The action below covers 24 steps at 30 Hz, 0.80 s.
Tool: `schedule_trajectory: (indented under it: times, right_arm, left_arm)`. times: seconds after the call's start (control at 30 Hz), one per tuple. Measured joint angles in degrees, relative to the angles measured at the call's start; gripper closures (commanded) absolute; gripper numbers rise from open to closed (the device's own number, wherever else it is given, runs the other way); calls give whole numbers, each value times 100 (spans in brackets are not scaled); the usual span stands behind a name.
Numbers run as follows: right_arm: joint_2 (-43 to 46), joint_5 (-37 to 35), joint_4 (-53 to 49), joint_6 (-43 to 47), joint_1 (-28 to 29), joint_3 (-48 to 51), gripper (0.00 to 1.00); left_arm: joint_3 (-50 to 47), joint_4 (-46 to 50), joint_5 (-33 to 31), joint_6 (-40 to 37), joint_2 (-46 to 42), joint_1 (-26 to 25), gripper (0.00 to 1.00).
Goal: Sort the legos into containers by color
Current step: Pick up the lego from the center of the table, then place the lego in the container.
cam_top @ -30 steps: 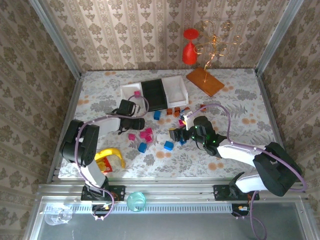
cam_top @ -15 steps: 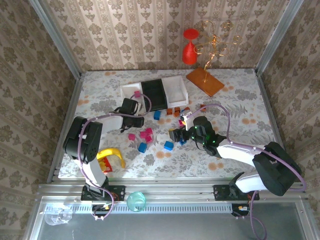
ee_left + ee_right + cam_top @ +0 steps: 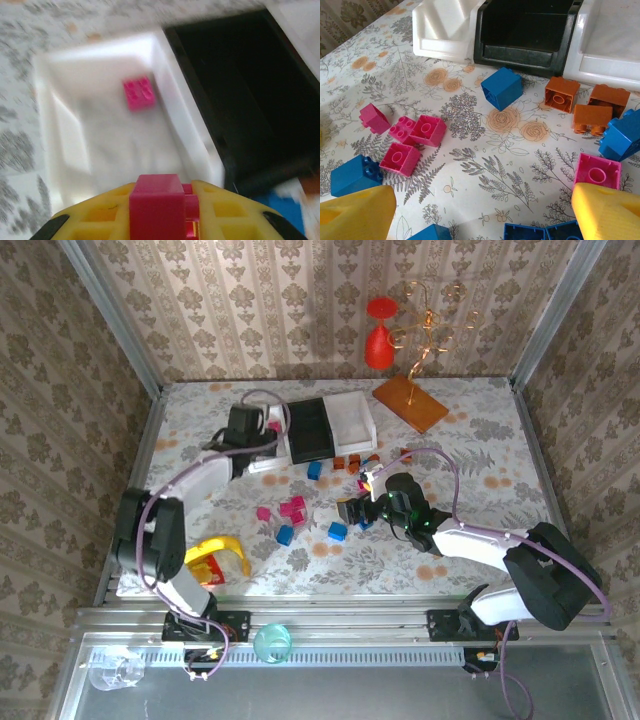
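Left claw (image 3: 255, 430): clenched on a pink brick (image 3: 155, 197), held above the white tray (image 3: 57, 105) to drop it in with its own color.
In tray: one other pink brick (image 3: 139, 93).
Right claw (image 3: 480, 212): wide apart, grasping nothing, low over loose bricks (image 3: 422, 131) on the tabletop (image 3: 485, 165), ready to pick.

The bench (image 3: 520, 450) has a flowery cloth. At the back right lies a flat brown board (image 3: 411, 403). A curly gold wire tree (image 3: 430, 325) stands over it, with a red vase (image 3: 378, 335) beside it. A yellow and red toy (image 3: 215, 558) lies near the front left. A green cup (image 3: 271, 642) sits below the front edge.
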State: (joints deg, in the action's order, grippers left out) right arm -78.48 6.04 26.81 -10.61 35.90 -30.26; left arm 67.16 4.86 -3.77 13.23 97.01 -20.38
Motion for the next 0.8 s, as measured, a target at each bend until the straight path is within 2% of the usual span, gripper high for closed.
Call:
schedule_trajectory:
  times: [0.3, 0.43, 0.6, 0.73, 0.8]
  right_arm:
    - [15, -2, 0, 0, 0, 0, 8]
    - [17, -4, 0, 0, 0, 0, 8]
    - [22, -20, -2, 2, 2, 0, 7]
    - [52, -28, -2, 2, 2, 0, 8]
    - [55, -26, -2, 2, 2, 0, 7]
  left_arm:
    - [1958, 699, -640, -153, 1779, 245, 74]
    - [2455, 988, -776, -223, 2229, 249, 64]
    - [2516, 1152, -863, -291, 2302, 254, 48]
    - [2339, 1141, -881, -254, 2109, 254, 43]
    - [1794, 1054, -789, -203, 1615, 251, 41]
